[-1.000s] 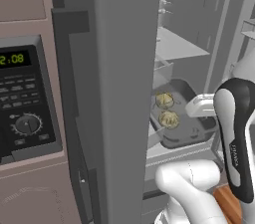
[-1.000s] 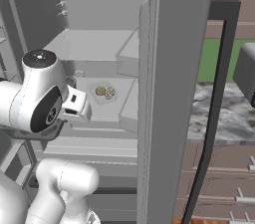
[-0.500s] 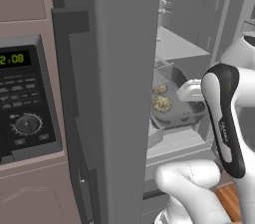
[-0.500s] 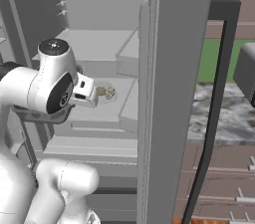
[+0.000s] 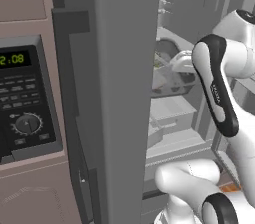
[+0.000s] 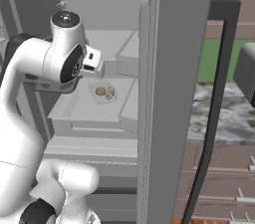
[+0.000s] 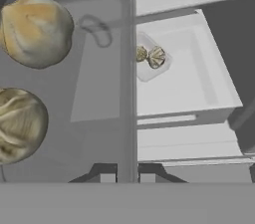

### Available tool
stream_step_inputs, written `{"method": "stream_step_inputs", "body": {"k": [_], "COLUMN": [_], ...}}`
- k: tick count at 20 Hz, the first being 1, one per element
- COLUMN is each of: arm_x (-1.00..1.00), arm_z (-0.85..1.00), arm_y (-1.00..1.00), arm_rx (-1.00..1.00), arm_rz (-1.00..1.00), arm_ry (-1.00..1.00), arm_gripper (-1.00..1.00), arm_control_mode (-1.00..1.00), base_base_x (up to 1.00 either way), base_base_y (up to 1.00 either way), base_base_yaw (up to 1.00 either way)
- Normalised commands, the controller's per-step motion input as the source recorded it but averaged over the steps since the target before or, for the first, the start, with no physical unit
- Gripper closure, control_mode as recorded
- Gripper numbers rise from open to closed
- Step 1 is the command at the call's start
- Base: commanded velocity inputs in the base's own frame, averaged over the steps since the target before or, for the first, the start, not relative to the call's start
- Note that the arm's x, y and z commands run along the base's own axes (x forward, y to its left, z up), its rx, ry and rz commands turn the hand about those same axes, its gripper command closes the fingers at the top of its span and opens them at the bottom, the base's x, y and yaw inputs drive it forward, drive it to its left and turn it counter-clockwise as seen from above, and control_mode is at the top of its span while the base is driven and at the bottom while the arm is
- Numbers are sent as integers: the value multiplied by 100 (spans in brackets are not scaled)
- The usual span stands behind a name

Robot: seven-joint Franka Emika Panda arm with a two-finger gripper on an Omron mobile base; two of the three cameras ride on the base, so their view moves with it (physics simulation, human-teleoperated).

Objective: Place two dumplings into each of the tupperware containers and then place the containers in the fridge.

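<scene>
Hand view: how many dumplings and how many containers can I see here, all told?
Dumplings: 4 (2 in the near container, 2 in the far container)
Containers: 2 (near container up close, far container on the shelf)
Total: 6

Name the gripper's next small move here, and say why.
Probably ease forward, staying high, toward the upper fridge shelf. The gripper, shut on the tupperware container holding two dumplings, is held above the lower shelf, where another filled container already sits.
</scene>
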Motion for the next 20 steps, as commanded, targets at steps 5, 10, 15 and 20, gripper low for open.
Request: {"method": "stream_step_inputs", "body": {"k": [5, 10, 15, 20], "arm_x": [91, 59, 97, 100], "arm_z": [12, 0, -3, 0], "arm_y": [4, 0, 0, 0], "arm_rx": [0, 1, 1, 1], "arm_rz": [0, 0, 1, 1], "arm_ry": [-13, -30, -8, 0], "arm_gripper": [100, 100, 100, 100], "arm_control_mode": [-100, -100, -100, -100], "base_base_x": [0, 0, 0, 0], "base_base_y": [0, 0, 0, 0], "base_base_yaw": [0, 0, 0, 0]}}
